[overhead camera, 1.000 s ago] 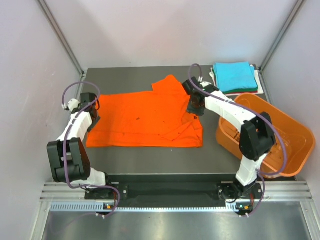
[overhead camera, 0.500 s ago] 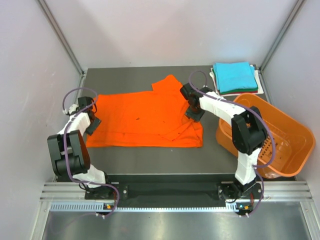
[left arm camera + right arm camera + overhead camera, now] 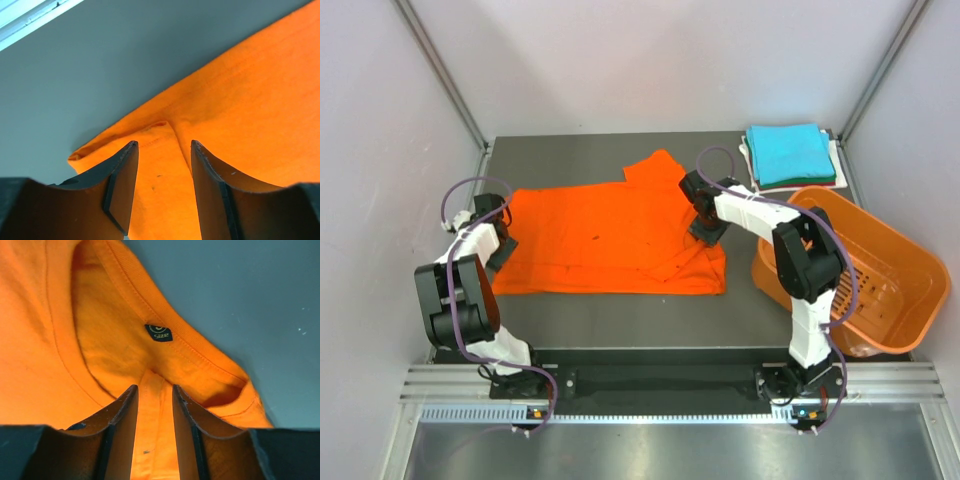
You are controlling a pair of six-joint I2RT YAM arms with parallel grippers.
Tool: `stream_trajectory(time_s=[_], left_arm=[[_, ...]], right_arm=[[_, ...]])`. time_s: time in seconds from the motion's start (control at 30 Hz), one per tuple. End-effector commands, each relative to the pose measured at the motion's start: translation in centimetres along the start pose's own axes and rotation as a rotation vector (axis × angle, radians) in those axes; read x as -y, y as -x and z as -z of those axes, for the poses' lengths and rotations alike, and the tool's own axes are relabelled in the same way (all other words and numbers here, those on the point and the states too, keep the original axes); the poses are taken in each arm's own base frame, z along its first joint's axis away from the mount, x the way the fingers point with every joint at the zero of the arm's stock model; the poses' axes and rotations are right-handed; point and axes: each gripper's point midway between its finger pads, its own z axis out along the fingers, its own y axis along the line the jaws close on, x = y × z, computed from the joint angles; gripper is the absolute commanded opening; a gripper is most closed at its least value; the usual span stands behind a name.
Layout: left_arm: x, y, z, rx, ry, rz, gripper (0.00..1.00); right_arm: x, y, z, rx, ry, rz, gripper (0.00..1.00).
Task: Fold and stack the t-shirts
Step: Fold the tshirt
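Shirt (image 3: 610,240), plain orange, lies spread flat and sideways on the counter (image 3: 620,320), hem to the left and collar to the right. Its near edge runs straight and unwrinkled, so the fold line should probably run parallel to it.

At the left end, the left jaws stand about half apart over the hem (image 3: 150,140) corner with a crease of cloth between them. I cannot tell whether they pinch it. Before lifting, they want both layers caught, not the top one alone. At the right end, the right jaws are narrow and closing on a ridge of cloth just behind the collar (image 3: 130,285). They do not hold it yet.

The two ends should rise together and level, keeping the cloth taut between them, or the middle will sag and drag.

Farther back, one sleeve (image 3: 655,165) juts toward the far edge and will need tucking in. The basket (image 3: 895,245) sits close to the right arm's elbow, so that arm's swing should be kept modest. The stack (image 3: 790,152), turquoise on top, waits in the far right corner.
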Motion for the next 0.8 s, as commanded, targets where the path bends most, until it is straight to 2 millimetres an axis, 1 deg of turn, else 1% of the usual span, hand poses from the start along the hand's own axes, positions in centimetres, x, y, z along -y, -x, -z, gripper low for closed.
stream_trajectory(time_s=[0.0,0.17,0.27,0.37,0.4,0.43,0.47,0.57,0.63,0.7,0.73,0.77], left_arm=[[0.0,1.5,-0.1,0.042,0.025,0.005,0.51],[0.2,1.3,-0.2,0.034,0.019,0.000,0.50],[0.1,1.6,-0.2,0.048,0.022,-0.005,0.51],[0.2,1.7,-0.3,0.042,0.026,-0.027,0.51],[0.5,2.1,-0.1,0.045,0.023,-0.030,0.51],[0.5,2.3,-0.1,0.046,0.025,-0.032,0.51],[0.5,2.3,0.0,0.046,0.026,-0.038,0.51],[0.6,3.0,0.5,0.062,0.024,-0.052,0.51],[0.8,2.9,0.6,0.054,0.013,-0.067,0.50],[0.9,2.9,0.6,0.044,0.015,-0.077,0.49],[0.7,2.6,0.6,0.024,0.021,-0.074,0.48],[0.6,2.5,0.5,0.015,0.018,-0.053,0.48]], right_arm=[[0.0,0.6,-0.7,0.021,0.003,-0.037,0.34],[0.0,0.3,-1.2,0.011,0.009,-0.048,0.33],[-0.2,0.4,-1.4,0.016,0.018,-0.050,0.31],[-0.2,0.2,-1.7,0.015,0.020,-0.049,0.20],[-0.2,0.2,-1.7,0.015,0.024,-0.049,0.09],[-0.3,0.2,-1.7,0.015,0.031,-0.039,0.02],[-0.3,0.2,-1.8,0.017,0.035,-0.038,0.00],[-0.3,0.7,-1.3,0.044,0.049,-0.025,0.00],[-0.4,1.6,-0.7,0.078,0.062,-0.024,0.00],[-0.4,1.9,-0.3,0.095,0.078,-0.017,0.00],[-0.6,2.2,0.2,0.106,0.094,-0.021,0.00],[-0.7,2.3,0.2,0.107,0.104,-0.019,0.00]])
